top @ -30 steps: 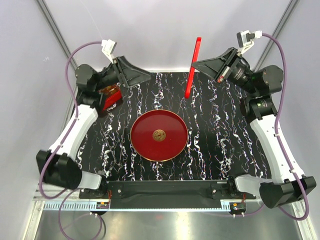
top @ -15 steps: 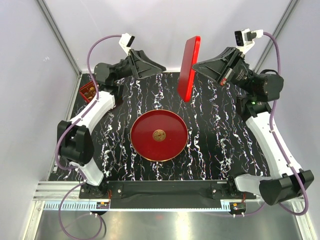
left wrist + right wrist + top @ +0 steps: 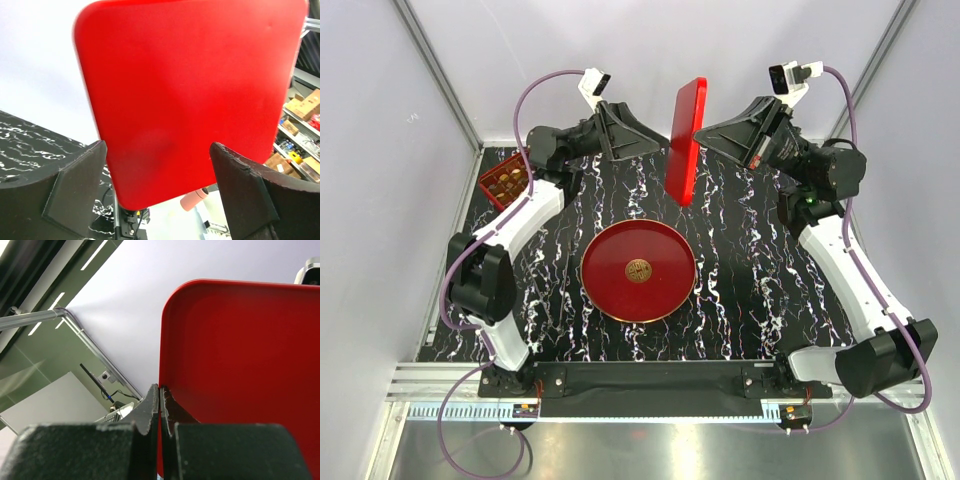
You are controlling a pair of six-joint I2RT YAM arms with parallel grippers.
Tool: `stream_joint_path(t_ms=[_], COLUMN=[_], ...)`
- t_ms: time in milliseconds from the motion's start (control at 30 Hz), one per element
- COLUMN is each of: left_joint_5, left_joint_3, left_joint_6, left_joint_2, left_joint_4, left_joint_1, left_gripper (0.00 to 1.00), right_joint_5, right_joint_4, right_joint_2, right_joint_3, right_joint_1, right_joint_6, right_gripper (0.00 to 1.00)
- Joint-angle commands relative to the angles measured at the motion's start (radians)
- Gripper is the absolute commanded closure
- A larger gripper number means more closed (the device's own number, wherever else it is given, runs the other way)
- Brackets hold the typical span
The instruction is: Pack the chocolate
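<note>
The chocolate is several small brown pieces lying in an open red box at the table's back left. My right gripper is shut on the edge of a flat red lid and holds it upright in the air over the table's back. In the right wrist view the fingers pinch the lid's rim. My left gripper is open just left of the lid. In the left wrist view its jaws stand wide apart, facing the lid's broad face without touching it.
A round red plate with a flat gold emblem lies at the middle of the black marbled table. White walls and a metal frame enclose the table.
My left gripper swung right to the lid. My right gripper carried the lid left and turned it broader to the camera.
</note>
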Motion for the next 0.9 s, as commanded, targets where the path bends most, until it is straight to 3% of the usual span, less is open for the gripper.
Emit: stream_joint_path(t_ms=[0, 233, 500, 867], left_joint_5=[-0.010, -0.020, -0.045, -0.060], left_joint_3=[0.011, 0.003, 0.011, -0.008], left_joint_6=[0.068, 0.105, -0.166, -0.254], left_joint_2=[-0.007, 0.001, 0.081, 0.079], left_joint_4=[-0.025, -0.066, 0.275, 0.371], left_joint_1=[0.003, 0.004, -0.003, -0.016], left_gripper=[0.10, 0.09, 0.10, 0.11], right_joint_5=[0.003, 0.003, 0.024, 0.050], right_joint_4=[0.051, -0.026, 0.106, 0.218], right_joint_2=[-0.037, -0.063, -0.034, 0.028], right_joint_3=[0.016, 0.030, -0.024, -0.093], right_joint_1=[0.012, 0.013, 0.013, 0.013], right_joint_6=[-0.018, -0.062, 0.024, 0.087], right_gripper=[1.00, 1.00, 1.00, 1.00])
